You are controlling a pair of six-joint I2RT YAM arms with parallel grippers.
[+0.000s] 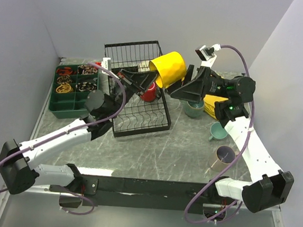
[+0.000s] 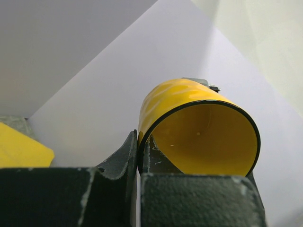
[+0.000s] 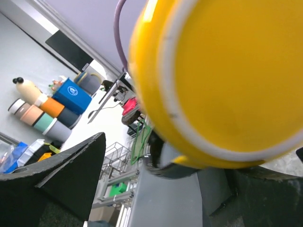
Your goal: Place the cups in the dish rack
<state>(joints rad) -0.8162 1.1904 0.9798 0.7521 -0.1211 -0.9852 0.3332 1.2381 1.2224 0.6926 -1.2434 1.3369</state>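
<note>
Filling my right wrist cam is the yellow mug [image 3: 222, 80], up in the air over the right side of the dish rack [image 1: 140, 120]. My left gripper [image 2: 139, 153] is pinched on its rim; my right gripper [image 1: 179, 87] sits spread wide by its base. One red mug [image 1: 149, 93] sits in the rack.
</note>
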